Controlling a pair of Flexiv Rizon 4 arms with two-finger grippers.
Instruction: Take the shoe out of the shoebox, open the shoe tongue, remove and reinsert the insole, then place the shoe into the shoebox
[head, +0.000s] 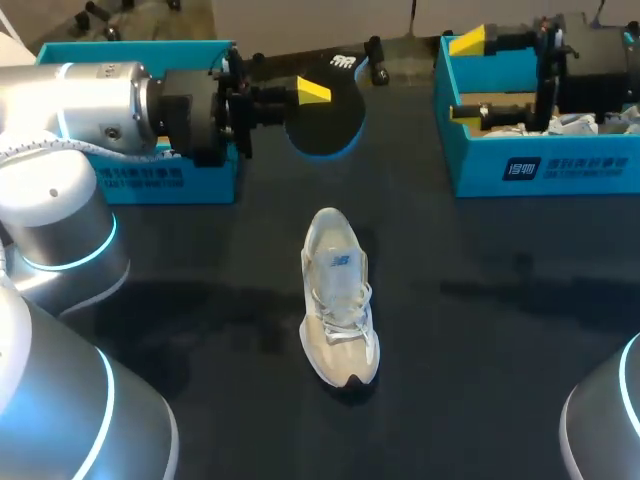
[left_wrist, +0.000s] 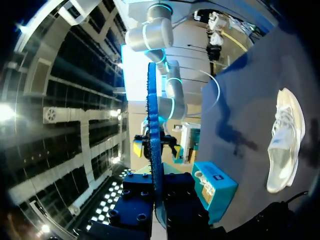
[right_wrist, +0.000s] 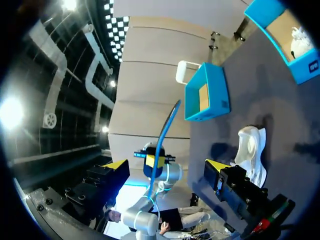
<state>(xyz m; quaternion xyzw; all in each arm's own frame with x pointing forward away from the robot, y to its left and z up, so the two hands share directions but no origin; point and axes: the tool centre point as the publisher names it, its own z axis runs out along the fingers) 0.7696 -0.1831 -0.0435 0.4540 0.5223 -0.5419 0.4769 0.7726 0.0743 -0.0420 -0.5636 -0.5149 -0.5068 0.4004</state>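
Observation:
A pale beige sneaker (head: 338, 295) lies on the dark table near the middle, toe toward the front edge; it also shows in the wrist views (left_wrist: 285, 150) (right_wrist: 250, 150). My left gripper (head: 300, 93) hangs above the table's back, shut on the black insole with a blue rim (head: 325, 112). In the left wrist view the insole (left_wrist: 152, 145) stands edge-on between the fingers of my left gripper (left_wrist: 156, 202). My right gripper (head: 470, 42) is open over the right shoebox (head: 540, 165), with nothing between its fingers (right_wrist: 167, 165). From there the insole (right_wrist: 164, 131) shows far ahead.
A second blue shoebox (head: 160, 175) stands at the back left, partly hidden behind my left arm. The right shoebox (right_wrist: 295, 47) holds crumpled white paper (head: 590, 122). Bare tabletop surrounds the sneaker on all sides.

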